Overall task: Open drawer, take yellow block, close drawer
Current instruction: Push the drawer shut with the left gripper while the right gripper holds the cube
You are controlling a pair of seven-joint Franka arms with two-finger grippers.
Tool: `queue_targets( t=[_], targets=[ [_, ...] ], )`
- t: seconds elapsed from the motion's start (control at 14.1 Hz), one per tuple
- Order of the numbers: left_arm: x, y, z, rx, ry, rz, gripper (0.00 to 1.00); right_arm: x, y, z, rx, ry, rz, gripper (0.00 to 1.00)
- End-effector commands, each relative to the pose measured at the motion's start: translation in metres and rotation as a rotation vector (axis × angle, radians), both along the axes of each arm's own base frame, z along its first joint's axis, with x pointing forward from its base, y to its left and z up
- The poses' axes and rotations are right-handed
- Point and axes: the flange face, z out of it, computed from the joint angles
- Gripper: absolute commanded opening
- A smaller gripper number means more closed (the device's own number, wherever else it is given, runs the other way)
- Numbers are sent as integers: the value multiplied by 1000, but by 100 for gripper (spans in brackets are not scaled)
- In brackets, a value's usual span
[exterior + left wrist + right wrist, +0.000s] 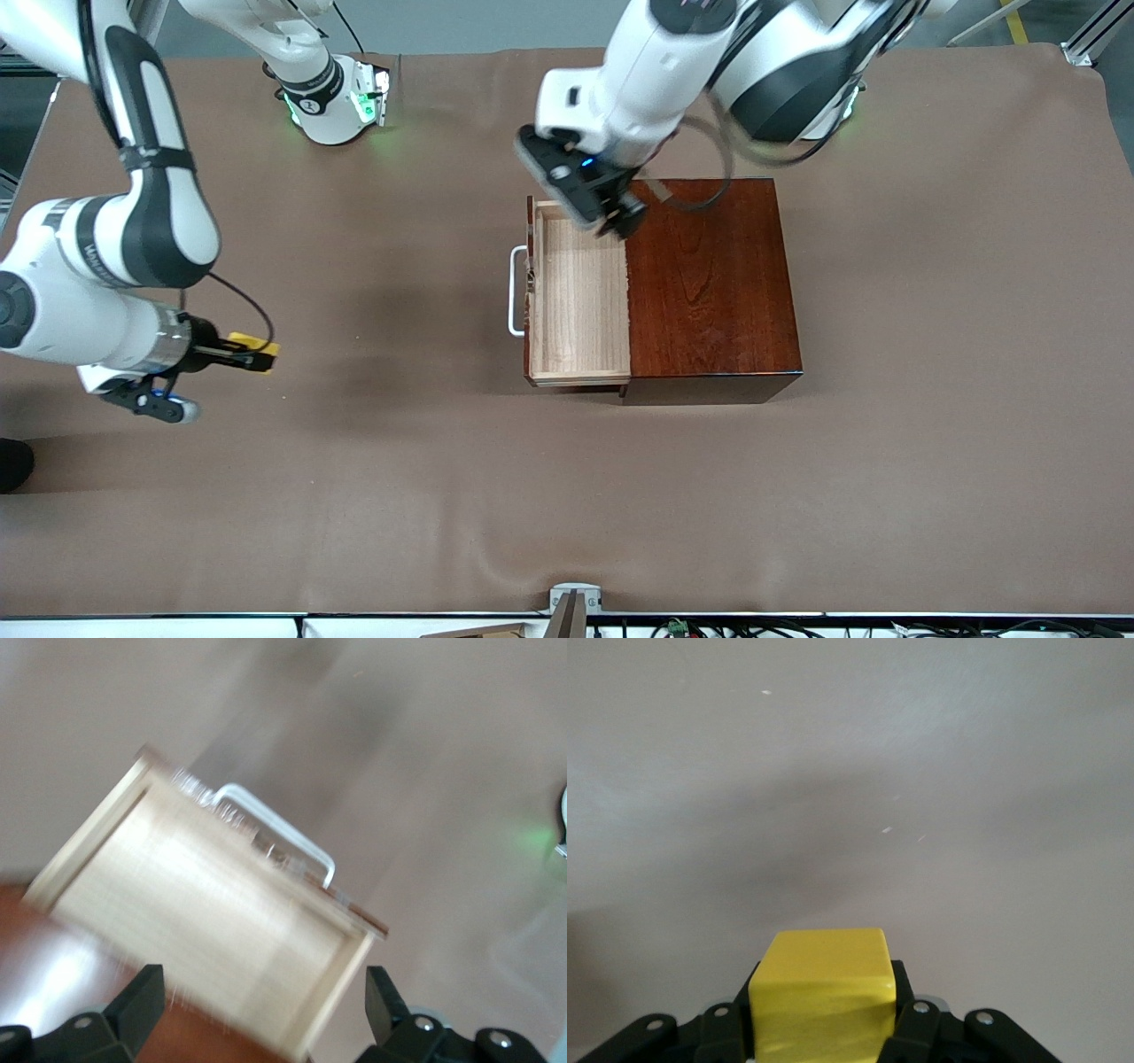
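The drawer (pixel 580 292) stands pulled out of the dark mahogany box (pixel 709 275), its pale-wood tray bare inside, its white handle (pixel 514 292) toward the right arm's end. My left gripper (pixel 620 217) hangs open over the seam between tray and box. In the left wrist view the tray (pixel 204 895) and handle (pixel 283 828) lie past the open gripper (pixel 264 992). My right gripper (pixel 252 352) is shut on the yellow block (pixel 266 348) over the table cover, well away from the drawer toward the right arm's end. The block (pixel 824 992) fills the jaws in the right wrist view.
A brown cloth (pixel 443 487) covers the table. The right arm's base (pixel 332 97) stands at the table's edge farthest from the front camera. A small metal clamp (pixel 574 602) sits at the edge nearest that camera.
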Motion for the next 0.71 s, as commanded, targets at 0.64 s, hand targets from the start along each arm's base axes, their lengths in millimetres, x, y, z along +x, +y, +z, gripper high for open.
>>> queue_targets(
  t=[0.64],
  targets=[
    [9, -95, -191, 80, -247, -443, 100, 28, -61, -115, -80, -87, 124, 0]
  ],
)
